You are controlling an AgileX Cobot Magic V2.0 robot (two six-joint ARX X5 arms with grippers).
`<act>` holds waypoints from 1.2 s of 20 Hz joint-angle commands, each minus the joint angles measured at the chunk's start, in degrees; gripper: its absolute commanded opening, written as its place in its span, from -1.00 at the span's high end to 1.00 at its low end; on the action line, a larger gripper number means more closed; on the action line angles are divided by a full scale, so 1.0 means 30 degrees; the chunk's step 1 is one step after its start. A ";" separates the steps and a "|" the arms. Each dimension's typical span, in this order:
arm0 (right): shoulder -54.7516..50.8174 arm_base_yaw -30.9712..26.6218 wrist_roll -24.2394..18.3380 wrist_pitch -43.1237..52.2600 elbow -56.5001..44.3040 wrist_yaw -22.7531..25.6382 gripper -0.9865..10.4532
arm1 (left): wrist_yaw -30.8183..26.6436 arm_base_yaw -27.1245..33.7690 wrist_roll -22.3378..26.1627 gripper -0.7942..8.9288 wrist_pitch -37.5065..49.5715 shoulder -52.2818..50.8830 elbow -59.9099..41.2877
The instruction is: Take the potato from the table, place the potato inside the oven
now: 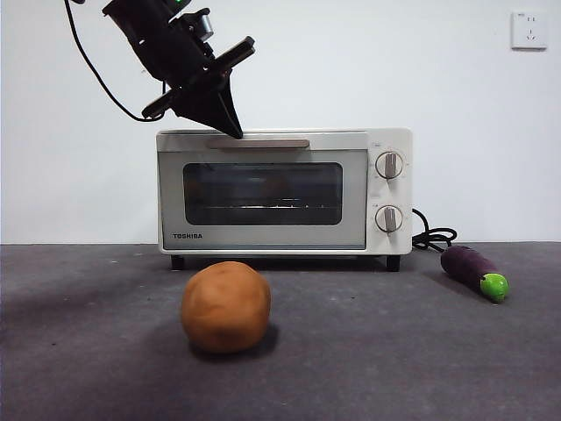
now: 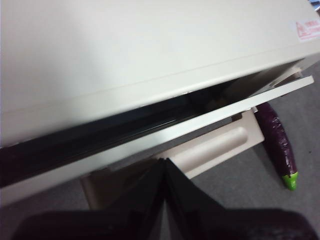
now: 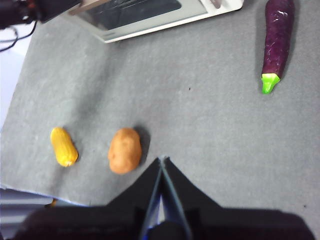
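A: From the front, what is showing?
B: The potato [image 1: 226, 306] is sitting on the grey surface [image 1: 88, 351], in front of the oven [image 1: 282, 191] and apart from it. A dark gripper [image 1: 235, 130] is pointing down at the oven's top front edge, by the bar handle [image 1: 259, 143]. The eggplant [image 1: 474, 271] is lying beside the oven, near the cord [image 1: 431, 237].

A: And the left wrist camera?
B: The left gripper [image 2: 164, 162] is pressing its tip against the handle [image 2: 215, 150], fingers [image 2: 186, 195] closed together with nothing between them. The oven door [image 2: 165, 137] is standing slightly ajar. The eggplant [image 2: 278, 142] is lying past the door's end.

A: The right wrist camera?
B: The right gripper [image 3: 162, 161] is hanging high over the surface [image 3: 200, 125], fingers [image 3: 176, 200] nearly touching, holding nothing. The potato [image 3: 124, 150] is lying well apart from the oven [image 3: 150, 12], with a yellow corn cob [image 3: 64, 146] near it. The eggplant [image 3: 276, 40] is resting off to the oven's side.
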 commanded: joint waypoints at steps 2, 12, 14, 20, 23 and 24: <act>-0.0874 0.0000 -0.0386 -0.0335 0.0087 -0.0007 0.83 | -0.1209 -0.0219 0.0503 0.85 -0.1523 0.0918 -0.0641; -0.2317 0.0000 -0.0627 -0.1268 0.0087 0.0517 0.83 | -0.3104 -0.0597 0.0466 0.85 -0.2863 0.0933 -0.0678; -0.2492 0.0000 -0.0889 -0.1683 0.0087 0.0663 0.83 | -0.3242 -0.0787 0.0503 0.85 -0.3089 0.0940 -0.0678; -0.2579 0.0000 -0.1246 -0.2630 0.0087 0.0831 0.83 | -0.4335 -0.1523 0.0495 0.85 -0.3461 0.0954 -0.0729; -0.2630 0.0000 -0.1231 -0.2863 0.0087 0.1005 0.82 | -0.4721 -0.1916 0.0495 0.85 -0.3672 0.0954 -0.0729; -0.2820 0.0000 -0.1217 -0.3024 0.0087 0.1013 0.82 | -0.4728 -0.2084 0.0488 0.85 -0.3832 0.0962 -0.0729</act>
